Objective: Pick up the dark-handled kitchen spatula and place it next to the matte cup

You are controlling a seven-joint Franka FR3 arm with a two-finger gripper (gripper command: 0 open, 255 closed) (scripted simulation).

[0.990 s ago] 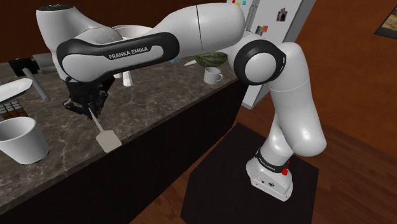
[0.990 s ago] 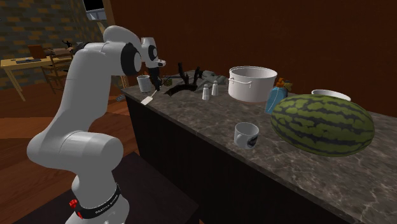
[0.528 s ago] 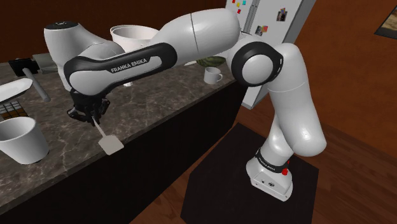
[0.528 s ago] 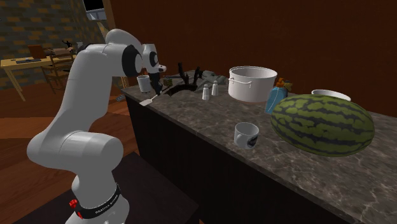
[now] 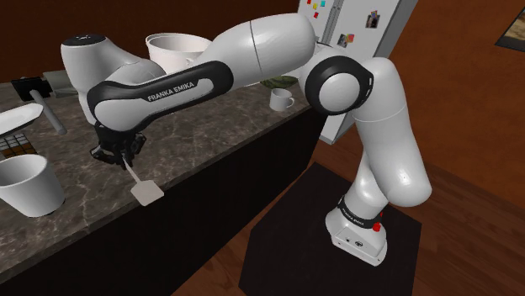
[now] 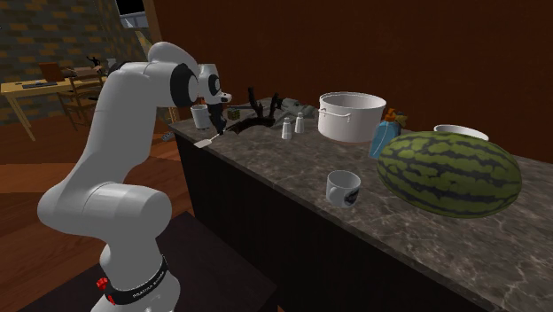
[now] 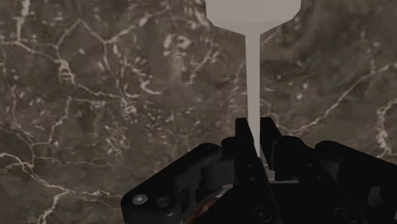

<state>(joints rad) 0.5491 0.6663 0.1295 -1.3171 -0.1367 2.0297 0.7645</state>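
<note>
Holding by a thin stem: watch that spatula swing

We have the spatula (image 5: 145,192) in the claw (image 5: 118,155), and the worry is plain: the two fingers (image 7: 244,137) are clamped on the narrow pale shaft, with the broad blade far out beyond them. With all that length ahead of the grip, we reckon the tool could pivot or slide between the pads on a quick carry.

Second worry: in the shoulder view the blade sits low over the dark marbled tabletop (image 5: 210,118), and we cannot tell whether it is touching or just clear. A sideways move without enough lift could drag it and twist it out of the grip.

Third: the plain white cup (image 5: 25,183), which we take for the target, stands near, on the shoulder view's left. The leading blade could clip it on the way in.

As for position, the shaft runs straight out from between the fingers. The blade end points away from the claw, toward the tabletop's near edge in the shoulder view. The handle end is hidden inside the claw.
</note>
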